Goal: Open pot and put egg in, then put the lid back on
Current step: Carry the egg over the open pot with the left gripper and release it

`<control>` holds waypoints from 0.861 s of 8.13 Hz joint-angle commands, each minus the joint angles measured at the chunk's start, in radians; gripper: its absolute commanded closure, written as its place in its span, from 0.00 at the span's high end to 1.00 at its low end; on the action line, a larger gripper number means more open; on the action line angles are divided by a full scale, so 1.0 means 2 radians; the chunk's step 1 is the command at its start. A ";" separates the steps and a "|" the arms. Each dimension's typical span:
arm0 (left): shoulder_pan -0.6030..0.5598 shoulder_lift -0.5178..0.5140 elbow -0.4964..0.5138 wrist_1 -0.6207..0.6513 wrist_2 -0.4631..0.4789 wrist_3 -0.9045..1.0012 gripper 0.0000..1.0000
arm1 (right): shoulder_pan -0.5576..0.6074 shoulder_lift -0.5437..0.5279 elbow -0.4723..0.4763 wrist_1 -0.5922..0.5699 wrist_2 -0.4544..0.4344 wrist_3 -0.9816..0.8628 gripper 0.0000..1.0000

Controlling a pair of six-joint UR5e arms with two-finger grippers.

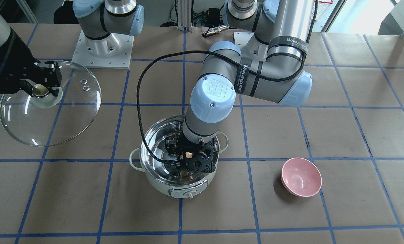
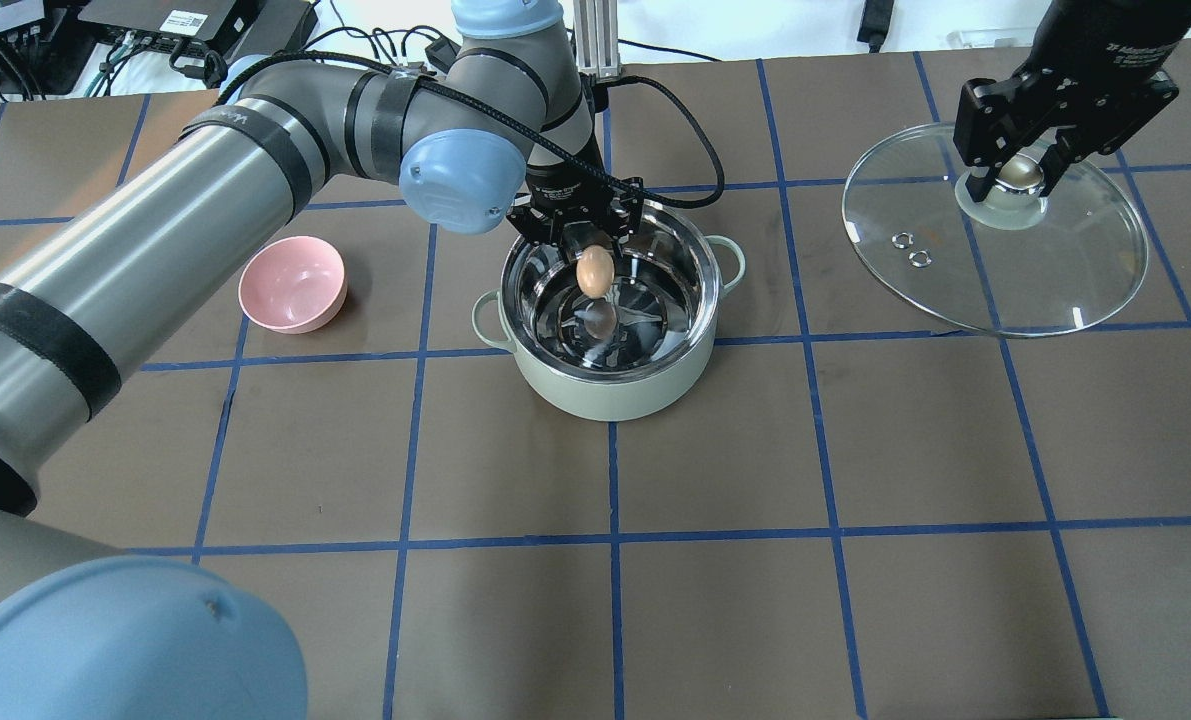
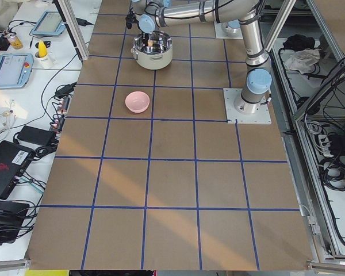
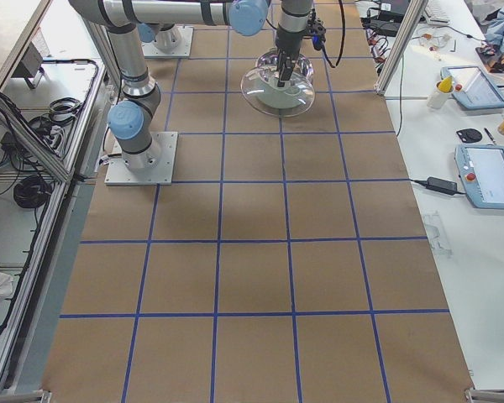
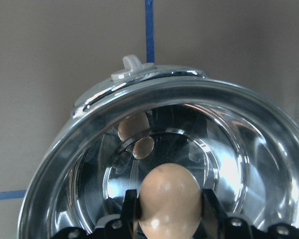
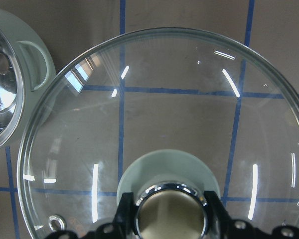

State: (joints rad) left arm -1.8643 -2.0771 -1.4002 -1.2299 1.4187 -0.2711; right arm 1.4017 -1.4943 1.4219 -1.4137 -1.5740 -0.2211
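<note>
The mint-green pot (image 2: 610,395) stands open at the table's middle; its steel inside shows in the left wrist view (image 5: 239,144). My left gripper (image 2: 595,262) is opening around the tan egg (image 2: 595,270) just above the pot's opening; the egg fills the lower left wrist view (image 5: 169,199). In the front view the gripper (image 1: 190,157) is over the pot (image 1: 178,184). My right gripper (image 2: 1017,180) is shut on the knob (image 6: 170,211) of the glass lid (image 2: 1045,290), off to the pot's right. The lid (image 1: 69,115) looks tilted, held off the table.
A pink bowl (image 2: 293,285) sits on the table left of the pot in the overhead view, also shown in the front view (image 1: 301,176). The left arm's black cable (image 1: 140,98) loops over the pot. The arm bases (image 1: 103,47) stand at the table's far edge.
</note>
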 commanded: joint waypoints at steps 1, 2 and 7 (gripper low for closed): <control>0.000 0.010 0.002 -0.001 0.003 0.002 1.00 | -0.013 0.000 0.001 0.002 0.004 -0.008 0.15; 0.003 0.017 0.004 -0.011 0.008 0.004 1.00 | -0.013 0.000 0.001 0.002 0.007 -0.008 0.15; 0.110 0.077 0.011 -0.104 0.079 0.082 1.00 | -0.004 -0.006 0.001 -0.001 0.008 0.021 0.15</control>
State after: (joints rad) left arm -1.7691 -1.9857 -1.3840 -1.3564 1.5514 -0.1890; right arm 1.3813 -1.4995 1.4235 -1.4124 -1.5570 -0.2184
